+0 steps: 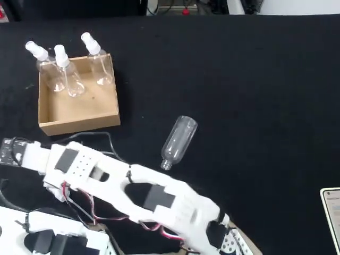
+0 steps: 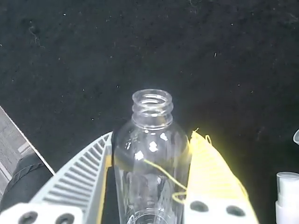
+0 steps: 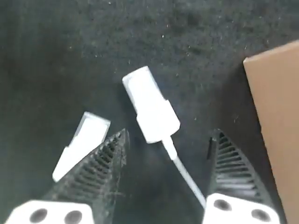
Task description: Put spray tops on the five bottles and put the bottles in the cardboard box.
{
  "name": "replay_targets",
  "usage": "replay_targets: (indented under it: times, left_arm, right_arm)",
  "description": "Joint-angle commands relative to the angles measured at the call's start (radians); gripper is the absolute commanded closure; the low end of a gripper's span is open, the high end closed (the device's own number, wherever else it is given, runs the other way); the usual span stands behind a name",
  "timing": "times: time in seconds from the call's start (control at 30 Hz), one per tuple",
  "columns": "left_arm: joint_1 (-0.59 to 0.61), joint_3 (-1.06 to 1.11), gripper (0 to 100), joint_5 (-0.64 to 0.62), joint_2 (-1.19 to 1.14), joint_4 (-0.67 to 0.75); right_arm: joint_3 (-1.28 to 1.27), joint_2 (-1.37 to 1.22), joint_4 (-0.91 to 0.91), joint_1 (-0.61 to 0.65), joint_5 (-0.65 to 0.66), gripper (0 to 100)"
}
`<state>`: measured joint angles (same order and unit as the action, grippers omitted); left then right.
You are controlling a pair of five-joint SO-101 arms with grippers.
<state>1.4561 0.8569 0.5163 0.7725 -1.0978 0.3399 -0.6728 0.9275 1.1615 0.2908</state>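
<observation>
My left gripper (image 2: 152,137) is shut on a clear open-necked bottle (image 2: 150,140), held above the black table, with a white spray top (image 2: 287,196) close by. My right gripper (image 3: 170,135) is open, low over the table, its black fingers on either side of a white spray top (image 3: 152,109) with a thin tube. A second spray top (image 3: 81,140) lies beside one finger. The cardboard box (image 1: 79,109) at the back left holds three capped bottles (image 1: 66,71). Another clear uncapped bottle (image 1: 179,142) lies on its side mid-table. White arms (image 1: 133,191) cross the front of the table.
The box's brown wall (image 3: 275,116) is close beside my right gripper. The table's edge (image 2: 18,140) is near my left gripper. A flat pale object (image 1: 332,207) lies at the right edge of the table.
</observation>
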Motion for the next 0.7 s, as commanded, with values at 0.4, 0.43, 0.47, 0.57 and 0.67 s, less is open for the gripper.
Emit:
replay_targets:
  times: [0.4,0.43,0.47,0.57,0.67]
  left_arm:
    - [0.004,-0.016,87,0.005,0.023,0.017]
    - [0.004,-0.016,87,0.005,0.023,0.017]
    - [0.004,-0.016,87,0.005,0.023,0.017]
    - [0.004,-0.016,87,0.005,0.023,0.017]
    - [0.004,-0.016,87,0.005,0.023,0.017]
  right_arm:
    - [0.547,-0.285,0.331,-0.008,0.13,80.9]
    - [0.573,-0.295,0.342,-0.011,0.117,85.4]
    - [0.605,-0.303,0.348,-0.014,0.091,90.5]
    - [0.682,-0.312,0.361,-0.046,-0.014,98.4]
    - [0.769,-0.312,0.433,-0.092,-0.087,98.3]
